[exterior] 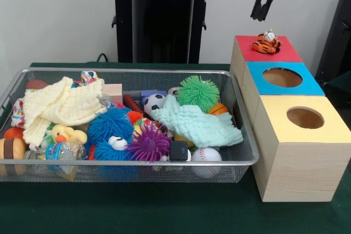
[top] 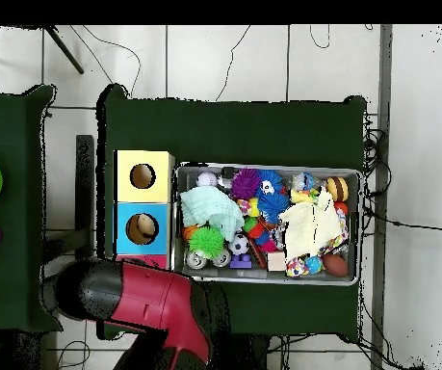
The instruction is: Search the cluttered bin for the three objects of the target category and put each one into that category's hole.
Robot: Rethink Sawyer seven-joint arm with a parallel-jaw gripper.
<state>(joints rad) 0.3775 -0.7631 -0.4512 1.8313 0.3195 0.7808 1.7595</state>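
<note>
While the gripper [exterior: 262,10] hangs in the air above the red-faced box [exterior: 285,53] in the front view, its two dark fingers sit close together with nothing between them, so the jaws look closed and empty. A striped tiger [exterior: 266,43] lies on the red face just below, covering the spot where that box's hole would be; the hole itself cannot be seen. The blue-faced box [exterior: 258,78] and the yellow-faced box [exterior: 274,130] stand next in line toward the camera, each with an open round hole. The bin [exterior: 137,162] sits beside the boxes on the green table [exterior: 164,212], packed with clutter: a yellow duck [exterior: 67,133] near its left front, a cream cloth [exterior: 60,105], a mint cloth [exterior: 200,124], a blue fuzzy ball [exterior: 111,127], a purple spiky ball [exterior: 148,143], a green spiky ball [exterior: 198,92], a soccer ball [exterior: 155,102] and a baseball [exterior: 207,155].

In the overhead view, the red and black arm [top: 152,303] covers the red-faced box and the gripper is hidden beneath it. The bin [top: 267,277] lies right of the yellow-faced box [top: 163,162] and blue-faced box [top: 163,214].
</note>
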